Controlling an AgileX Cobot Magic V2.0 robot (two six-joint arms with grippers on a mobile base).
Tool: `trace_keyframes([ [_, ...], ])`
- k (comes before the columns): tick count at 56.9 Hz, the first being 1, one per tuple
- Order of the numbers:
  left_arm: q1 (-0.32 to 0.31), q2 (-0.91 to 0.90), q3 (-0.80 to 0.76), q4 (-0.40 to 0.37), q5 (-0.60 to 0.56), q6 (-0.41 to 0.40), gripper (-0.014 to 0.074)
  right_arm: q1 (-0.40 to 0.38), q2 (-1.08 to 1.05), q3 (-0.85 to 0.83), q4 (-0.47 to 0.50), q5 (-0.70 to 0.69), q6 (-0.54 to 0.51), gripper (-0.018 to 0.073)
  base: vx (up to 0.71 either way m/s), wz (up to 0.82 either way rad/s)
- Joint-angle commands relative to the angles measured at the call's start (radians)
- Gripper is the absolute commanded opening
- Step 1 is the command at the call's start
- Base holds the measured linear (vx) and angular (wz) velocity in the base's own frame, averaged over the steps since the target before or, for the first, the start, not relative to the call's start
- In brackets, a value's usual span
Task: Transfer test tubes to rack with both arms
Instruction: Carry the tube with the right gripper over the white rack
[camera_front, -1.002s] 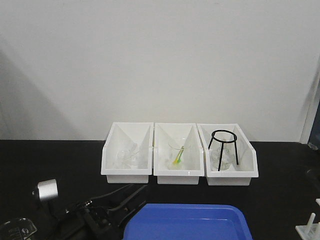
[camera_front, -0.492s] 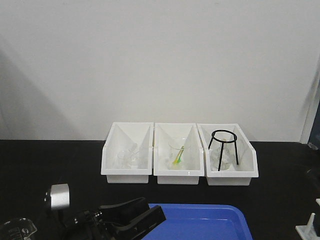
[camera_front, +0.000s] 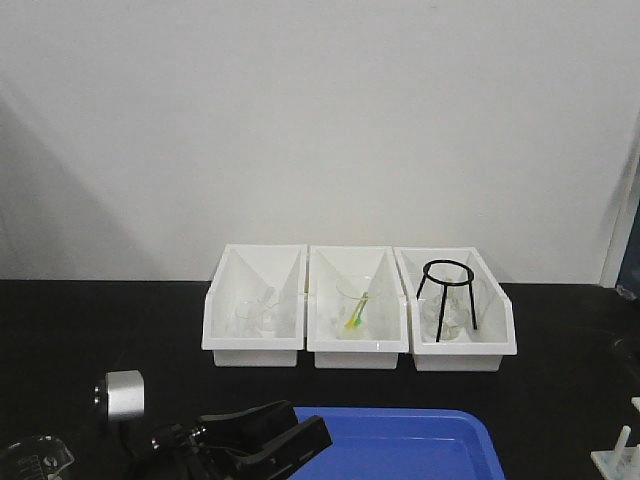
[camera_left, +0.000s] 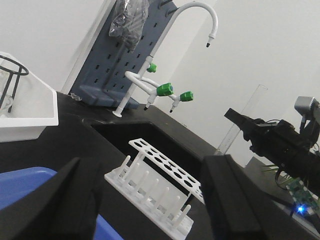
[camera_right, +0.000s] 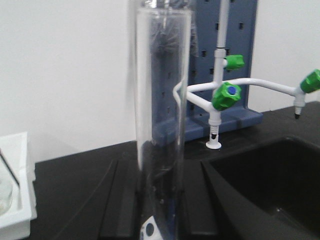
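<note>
In the right wrist view a clear glass test tube (camera_right: 162, 125) stands upright between the black fingers of my right gripper (camera_right: 161, 200), which is shut on it. The left wrist view shows the same test tube (camera_left: 248, 107) held by the right gripper (camera_left: 239, 121) beyond the rack. The white rack (camera_left: 161, 181) with its rows of holes and pegs sits on the black counter, seen between the spread fingers of my left gripper (camera_left: 147, 167), which is open and holds nothing. In the front view the left gripper (camera_front: 306, 424) hovers at the blue tray's near left edge; the rack (camera_front: 620, 456) barely shows at the lower right.
Three white bins (camera_front: 358, 345) with glassware and a black tripod stand at the back. The blue tray (camera_front: 420, 445) lies in front. A beaker (camera_front: 30, 462) is at the lower left. A sink (camera_left: 145, 135) and a white tap with green knobs (camera_left: 165, 90) lie behind the rack.
In the front view the left arm has shifted right and its gripper has swung toward the blue tray's edge; most of the move came before the last half second.
</note>
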Motion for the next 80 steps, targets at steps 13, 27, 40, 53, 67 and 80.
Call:
trace_keyframes([
  [13, -0.001, -0.034, -0.018, -0.024, -0.067, 0.014, 0.0521, -0.283, 0.117, -0.032, -0.768, -0.174, 0.72, -0.0006, 0.0, 0.0],
  [27, -0.001, -0.034, -0.018, -0.008, -0.062, 0.116, 0.0521, -0.328, 0.261, -0.031, -0.95, -0.352, 0.742, -0.0006, 0.0, 0.0],
  [40, -0.001, -0.034, -0.018, -0.008, -0.039, 0.169, 0.0521, -0.328, 0.404, -0.031, -0.944, -0.48, 0.668, -0.0004, 0.0, 0.0],
  [53, -0.001, -0.034, -0.018, -0.008, -0.039, 0.169, 0.0521, -0.328, 0.526, -0.031, -0.861, -0.648, 0.623, -0.0001, 0.0, 0.0],
  [67, -0.001, -0.034, -0.018, -0.008, -0.039, 0.167, 0.0521, -0.328, 0.568, -0.031, -0.836, -0.667, 0.613, 0.0, 0.0, 0.0],
  [80, -0.001, -0.034, -0.018, -0.008, -0.039, 0.167, 0.0521, -0.328, 0.589, -0.032, -0.807, -0.677, 0.557, 0.0, 0.0, 0.0],
])
